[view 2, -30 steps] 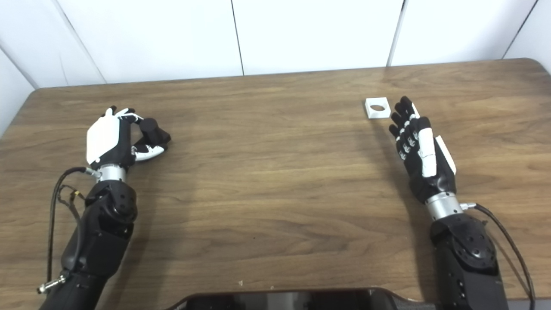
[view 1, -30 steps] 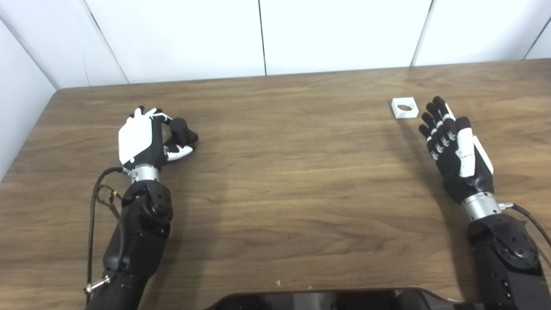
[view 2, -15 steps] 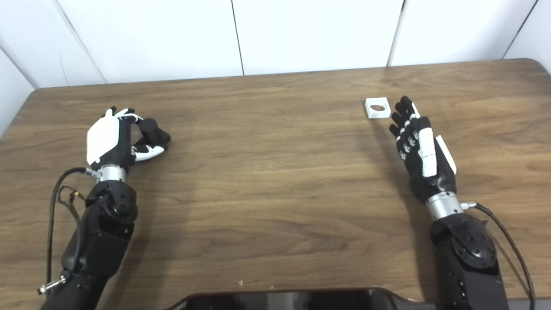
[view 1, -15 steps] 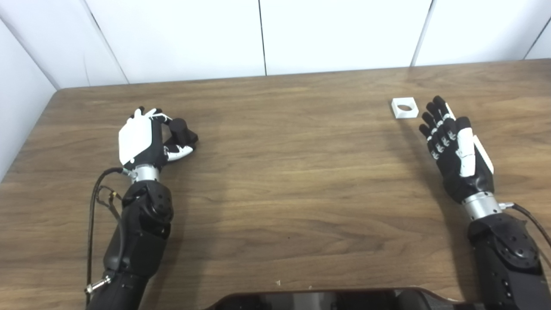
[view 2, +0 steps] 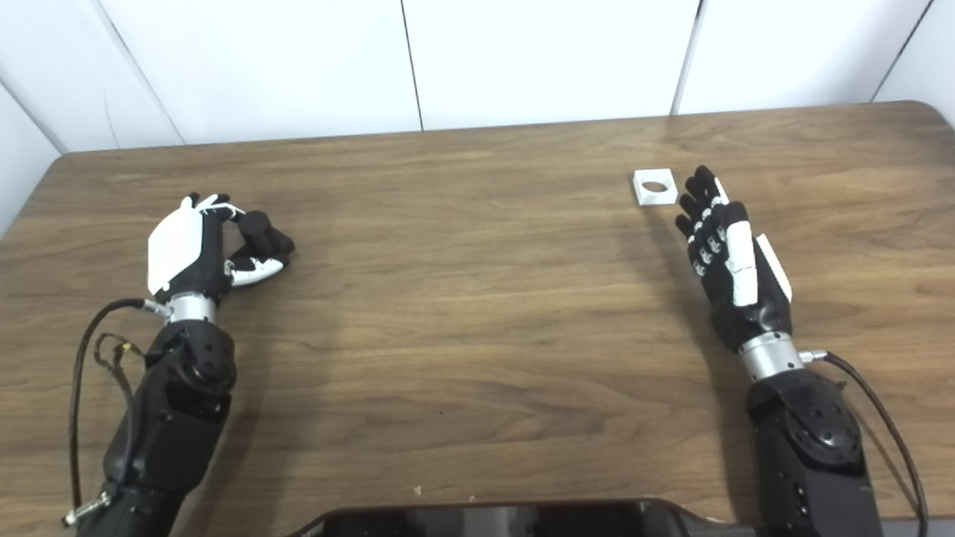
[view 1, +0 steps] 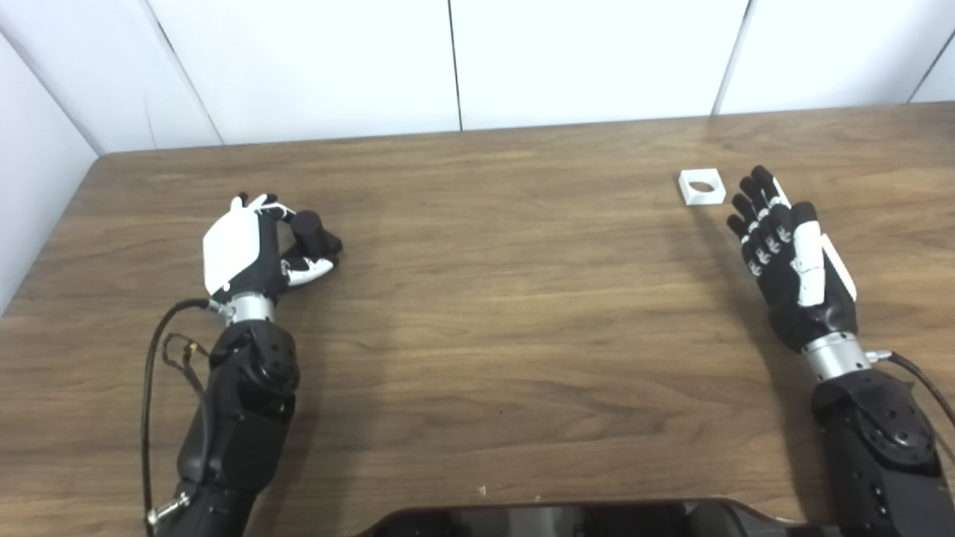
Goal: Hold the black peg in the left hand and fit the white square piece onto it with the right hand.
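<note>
The black peg (view 1: 312, 230) stands on its square base on the wooden table (view 1: 507, 283) at the left. My left hand (view 1: 250, 250) is curled around it, fingers over the top and thumb under the base, holding it. The white square piece (view 1: 701, 186) with a round hole lies flat at the far right. My right hand (view 1: 783, 253) is open with fingers straight, just right of and nearer than the piece, not touching it. The same scene shows in the right eye view, with the peg (view 2: 261, 231) and the piece (view 2: 654, 186).
White wall panels stand behind the table's far edge. A dark, glossy object (view 1: 567, 520) sits at the bottom edge of the view. A black cable (view 1: 160, 350) loops beside the left forearm.
My left hand has shifted slightly left and tilted with the peg in it. The right hand and the white piece have not moved.
</note>
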Tool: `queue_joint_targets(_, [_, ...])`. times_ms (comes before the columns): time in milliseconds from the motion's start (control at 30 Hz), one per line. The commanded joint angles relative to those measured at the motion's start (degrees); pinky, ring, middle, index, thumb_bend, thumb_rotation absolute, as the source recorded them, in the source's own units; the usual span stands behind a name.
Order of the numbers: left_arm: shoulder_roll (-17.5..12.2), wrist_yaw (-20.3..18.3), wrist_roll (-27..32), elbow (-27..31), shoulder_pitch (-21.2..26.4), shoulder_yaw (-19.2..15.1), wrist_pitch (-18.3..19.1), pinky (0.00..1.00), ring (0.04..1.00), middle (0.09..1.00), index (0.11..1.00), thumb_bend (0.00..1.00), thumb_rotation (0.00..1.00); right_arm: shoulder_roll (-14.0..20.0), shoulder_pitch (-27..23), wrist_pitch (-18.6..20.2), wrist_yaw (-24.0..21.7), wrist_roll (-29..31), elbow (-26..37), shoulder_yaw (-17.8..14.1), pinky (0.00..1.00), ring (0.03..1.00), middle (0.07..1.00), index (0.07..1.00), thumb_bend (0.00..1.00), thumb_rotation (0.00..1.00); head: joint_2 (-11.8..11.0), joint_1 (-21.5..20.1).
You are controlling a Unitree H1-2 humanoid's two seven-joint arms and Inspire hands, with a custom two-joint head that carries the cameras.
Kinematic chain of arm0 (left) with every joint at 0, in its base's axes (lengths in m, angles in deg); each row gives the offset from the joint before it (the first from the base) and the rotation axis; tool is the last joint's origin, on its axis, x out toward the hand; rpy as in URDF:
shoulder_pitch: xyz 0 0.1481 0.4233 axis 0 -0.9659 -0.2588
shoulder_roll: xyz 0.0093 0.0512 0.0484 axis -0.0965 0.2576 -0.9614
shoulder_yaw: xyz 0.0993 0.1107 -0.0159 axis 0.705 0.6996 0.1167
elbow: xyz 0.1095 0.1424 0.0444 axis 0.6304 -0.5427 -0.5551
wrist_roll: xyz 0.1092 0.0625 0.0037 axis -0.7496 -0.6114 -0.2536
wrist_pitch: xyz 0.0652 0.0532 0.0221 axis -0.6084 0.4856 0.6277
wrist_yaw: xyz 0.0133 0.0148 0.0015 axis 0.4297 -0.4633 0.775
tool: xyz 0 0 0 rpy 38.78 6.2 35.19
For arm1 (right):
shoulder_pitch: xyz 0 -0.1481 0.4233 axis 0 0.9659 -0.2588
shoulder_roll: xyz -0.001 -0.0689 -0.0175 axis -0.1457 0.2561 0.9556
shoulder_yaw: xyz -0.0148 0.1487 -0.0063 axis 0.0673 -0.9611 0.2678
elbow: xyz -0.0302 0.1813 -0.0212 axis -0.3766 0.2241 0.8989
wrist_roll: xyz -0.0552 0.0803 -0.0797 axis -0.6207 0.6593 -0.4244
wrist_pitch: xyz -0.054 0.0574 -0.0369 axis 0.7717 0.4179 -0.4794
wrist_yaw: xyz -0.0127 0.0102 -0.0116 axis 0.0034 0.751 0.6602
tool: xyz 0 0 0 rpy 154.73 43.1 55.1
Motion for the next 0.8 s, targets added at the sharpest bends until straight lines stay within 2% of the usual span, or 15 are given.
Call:
queue_joint_targets(0, [-0.1,-0.9,-1.2,1.8,-0.1,0.9,0.7,0.93,1.000,0.897,0.489,0.52,0.06,-1.0,3.5,-1.1,-0.6,0.2,-4.5,0.4,1.00,1.000,1.000,1.000,0.56,1.00,0.0,0.0])
queue_joint_targets(167, [0.8,-1.5,-1.4,4.1,-1.4,1.9,1.1,0.97,1.000,0.896,0.489,0.52,0.06,-1.0,3.4,-0.3,-0.5,0.6,-4.3,0.3,1.00,1.000,1.000,1.000,0.56,1.00,-0.1,-0.1])
queue_joint_targets(367, [1.9,-2.2,-2.2,7.1,-3.5,3.3,0.6,0.94,1.000,0.897,0.490,0.52,0.06,-0.9,3.1,-0.4,-0.5,0.4,-4.5,0.4,1.00,1.000,1.000,1.000,0.55,1.00,-0.1,-0.2])
queue_joint_targets(767, [4.4,-2.2,-3.0,11.7,-7.4,6.0,-1.0,0.92,0.998,0.892,0.490,0.52,0.06,-1.0,2.6,-0.5,-0.8,0.9,-4.9,0.3,1.00,1.000,1.000,1.000,0.58,1.00,-0.5,-0.8])
